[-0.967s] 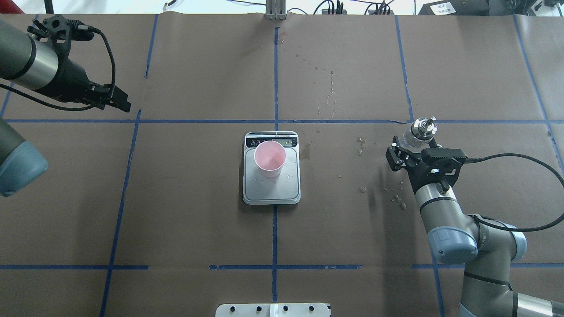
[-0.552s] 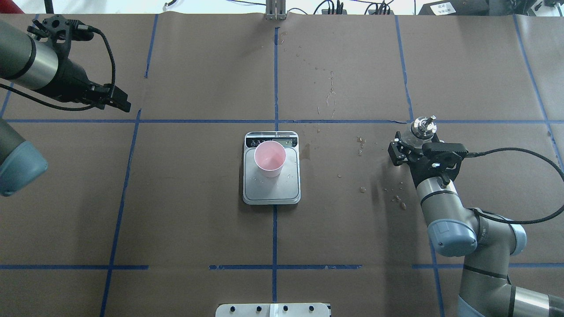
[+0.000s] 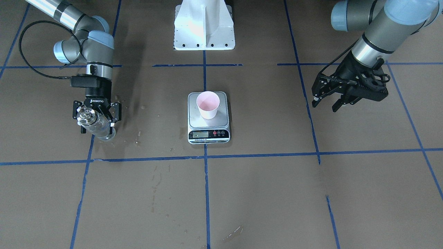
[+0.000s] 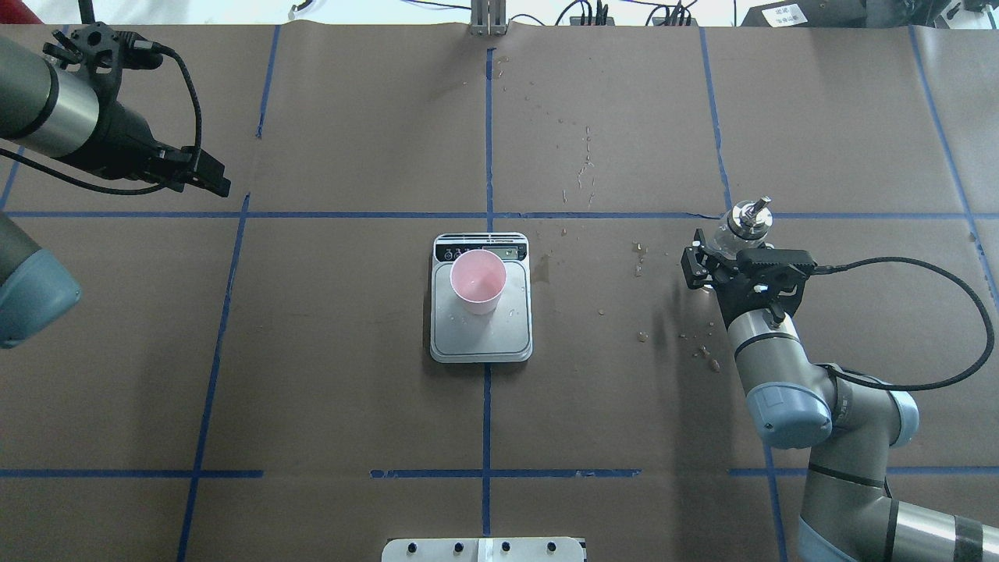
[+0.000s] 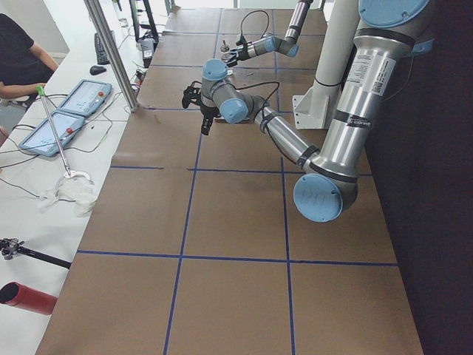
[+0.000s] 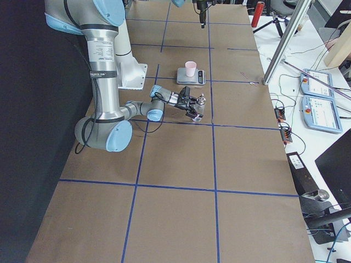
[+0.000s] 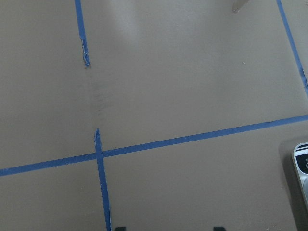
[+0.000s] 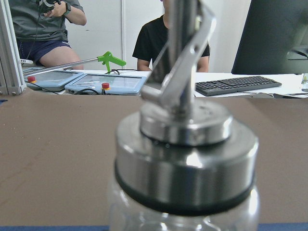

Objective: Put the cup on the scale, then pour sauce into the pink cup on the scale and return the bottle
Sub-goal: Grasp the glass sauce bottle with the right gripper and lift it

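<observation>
One bottle [image 4: 747, 217] is between the right gripper's open fingers, mid-right overhead; best kept upright in transit, I judge. At centre the cup [image 4: 478, 281] stands on the scale [image 4: 481, 343]. Upper left, the left gripper [image 4: 219, 184] gapes empty

We see the pink paper cup [image 4: 478, 281] standing upright, mouth up, on the silver platform of the kitchen scale [image 4: 481, 341], toward the end with the black display strip. The scale lies flat at the middle of the table [image 4: 312, 375]. Well apart from it, the clear glass bottle [image 3: 100, 130], capped with a silver pourer, leans slightly between the right gripper's [image 3: 97, 118] fingers, its base low by the table.
</observation>
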